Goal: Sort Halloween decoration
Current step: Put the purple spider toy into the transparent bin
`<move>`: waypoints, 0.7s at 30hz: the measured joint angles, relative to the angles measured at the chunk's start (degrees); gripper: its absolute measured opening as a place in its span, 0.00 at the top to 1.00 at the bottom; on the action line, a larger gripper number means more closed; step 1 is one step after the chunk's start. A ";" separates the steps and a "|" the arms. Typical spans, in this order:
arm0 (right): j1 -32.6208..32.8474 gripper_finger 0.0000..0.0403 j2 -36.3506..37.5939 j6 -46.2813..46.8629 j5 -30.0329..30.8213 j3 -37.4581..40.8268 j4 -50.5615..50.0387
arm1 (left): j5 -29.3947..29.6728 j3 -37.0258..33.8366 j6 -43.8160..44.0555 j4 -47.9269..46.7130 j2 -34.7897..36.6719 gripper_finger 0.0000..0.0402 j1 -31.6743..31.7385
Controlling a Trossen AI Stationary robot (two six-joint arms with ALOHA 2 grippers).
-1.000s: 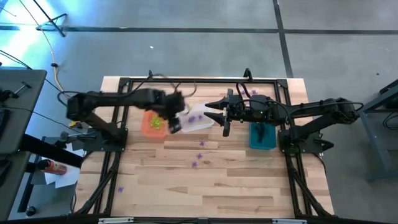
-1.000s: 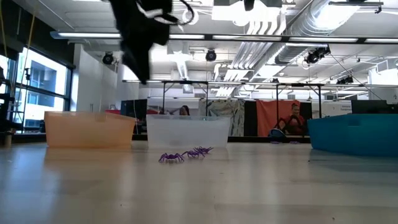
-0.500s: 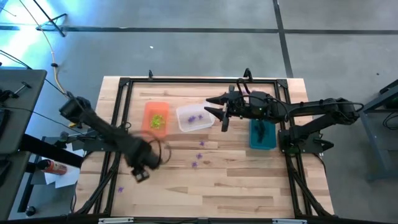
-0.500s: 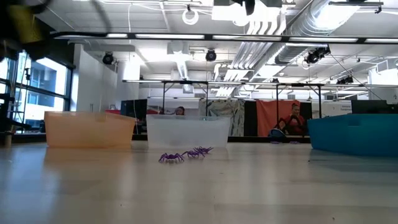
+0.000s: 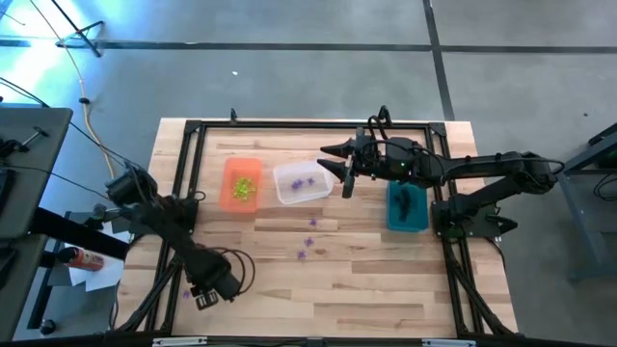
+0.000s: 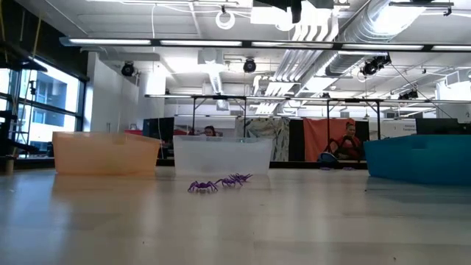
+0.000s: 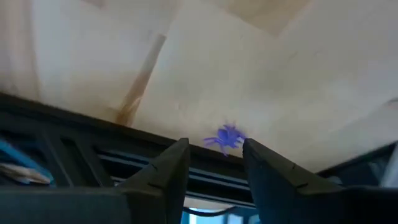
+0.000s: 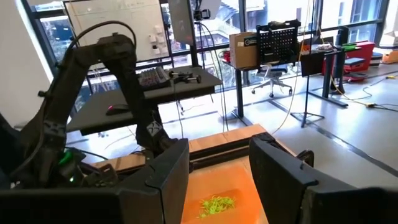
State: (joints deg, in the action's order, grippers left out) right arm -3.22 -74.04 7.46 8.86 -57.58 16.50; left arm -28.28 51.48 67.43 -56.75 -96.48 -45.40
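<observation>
My left gripper (image 5: 203, 297) hangs low over the table's near left corner, pointing steeply down, open. A purple spider trinket (image 7: 226, 137) lies on the wood just past its fingertips (image 7: 214, 146), by the black frame rail. My right gripper (image 5: 334, 166) is held level and high by the clear bin (image 5: 301, 182), open with nothing between its fingers (image 8: 217, 146). Two more purple trinkets (image 5: 310, 223) (image 5: 302, 254) lie on the table's middle, and they also show in the low view (image 6: 203, 185). Yellow-green ones lie in the orange bin (image 5: 241, 183), purple ones in the clear bin, dark ones in the teal bin (image 5: 407, 208).
The three bins stand in a row across the far half of the table. A black metal frame (image 5: 183, 207) runs round the table, and its left rail (image 7: 74, 143) passes close under my left gripper. Bare wood lies in the near middle and right.
My left gripper has swung from above the orange and clear bins toward the table's near left corner and sunk low, tipping over until it points steeply down. It has left the low view. The trinkets on the table have not moved.
</observation>
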 joint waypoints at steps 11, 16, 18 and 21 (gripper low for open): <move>-0.17 0.59 0.02 0.00 -0.02 0.00 -0.69 | -3.17 0.00 -2.43 3.29 -5.73 0.66 -0.38; -0.17 0.59 0.00 0.00 -0.02 0.00 -0.82 | -3.22 0.00 -1.52 4.61 -5.69 0.67 -1.24; -0.17 0.59 0.00 0.00 -0.02 0.00 -0.82 | -3.23 0.00 -1.52 5.42 -5.69 0.67 -1.79; -0.17 0.59 0.00 0.00 -0.02 0.00 -0.82 | -3.22 0.00 -1.54 6.43 -5.69 0.67 -2.32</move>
State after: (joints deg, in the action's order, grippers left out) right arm -3.40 -74.04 7.46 8.84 -57.58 15.68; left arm -31.51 51.48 65.89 -50.32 -102.17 -47.71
